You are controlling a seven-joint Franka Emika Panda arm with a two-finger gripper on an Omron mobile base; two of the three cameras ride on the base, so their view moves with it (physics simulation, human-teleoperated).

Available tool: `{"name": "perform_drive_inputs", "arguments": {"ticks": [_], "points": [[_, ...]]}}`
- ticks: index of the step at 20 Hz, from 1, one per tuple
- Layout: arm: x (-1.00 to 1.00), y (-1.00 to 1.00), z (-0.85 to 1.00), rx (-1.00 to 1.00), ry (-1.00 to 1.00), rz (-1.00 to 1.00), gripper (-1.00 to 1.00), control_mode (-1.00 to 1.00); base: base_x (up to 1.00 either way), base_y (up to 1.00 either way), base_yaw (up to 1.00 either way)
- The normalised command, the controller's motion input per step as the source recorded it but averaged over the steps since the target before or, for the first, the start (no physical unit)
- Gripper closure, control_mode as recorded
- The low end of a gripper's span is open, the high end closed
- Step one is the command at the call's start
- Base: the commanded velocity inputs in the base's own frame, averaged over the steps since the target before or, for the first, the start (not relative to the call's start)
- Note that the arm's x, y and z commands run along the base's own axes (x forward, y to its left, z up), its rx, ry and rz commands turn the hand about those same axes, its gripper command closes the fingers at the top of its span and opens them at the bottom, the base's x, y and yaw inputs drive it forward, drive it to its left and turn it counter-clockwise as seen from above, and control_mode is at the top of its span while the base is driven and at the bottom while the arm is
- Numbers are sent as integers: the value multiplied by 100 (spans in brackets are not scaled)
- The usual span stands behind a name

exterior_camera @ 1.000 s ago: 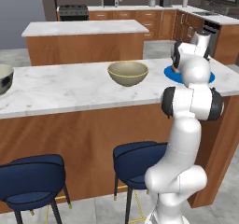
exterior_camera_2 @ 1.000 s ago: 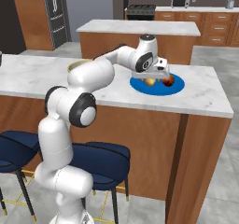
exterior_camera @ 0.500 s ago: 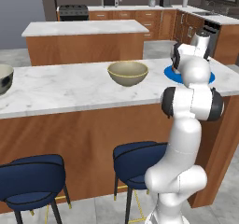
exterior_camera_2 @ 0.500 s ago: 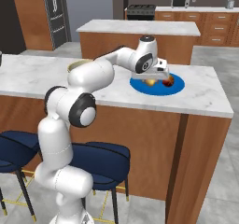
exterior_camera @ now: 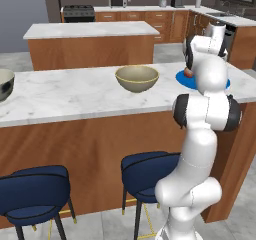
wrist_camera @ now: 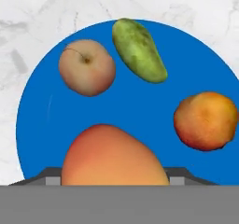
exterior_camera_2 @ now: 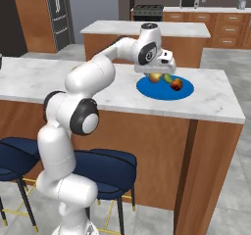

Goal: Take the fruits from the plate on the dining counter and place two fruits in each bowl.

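Claw (exterior_camera_2: 158, 75) clamped on a large orange-red fruit (wrist_camera: 112, 155), just above the blue plate (exterior_camera_2: 147, 88) near the bench's right end; first pick in hand. Three fruits sit on the plate (apple (wrist_camera: 87, 67), green oblong one (wrist_camera: 138, 49), round orange (wrist_camera: 206, 120)). Next move, I judge: lift clear, carry left to the beige bowl (exterior_camera: 137, 78) mid-bench.

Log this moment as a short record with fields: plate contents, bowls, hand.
plate: blue, on the marble counter, near its right end
on plate: apple, green fruit, orange
hand: over the plate, shut on mango
beige bowl: mid-counter, nothing seen inside
grey bowl: far left edge, partly cut off
fruit in bowls: none visible yet
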Motion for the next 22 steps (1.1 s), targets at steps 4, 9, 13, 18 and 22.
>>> {"name": "perform_drive_inputs", "arguments": {"ticks": [4,9,13,18,22], "points": [[-64,78,53,0,-2,-2,100,-100,0,0,0],[-51,94,43,0,0,0,100,-100,0,0,0],[-83,100,0,0,0,0,100,-100,0,0,0],[-54,100,6,0,0,0,100,-100,0,0,0],[3,100,19,0,0,0,100,-100,0,0,0]]}}
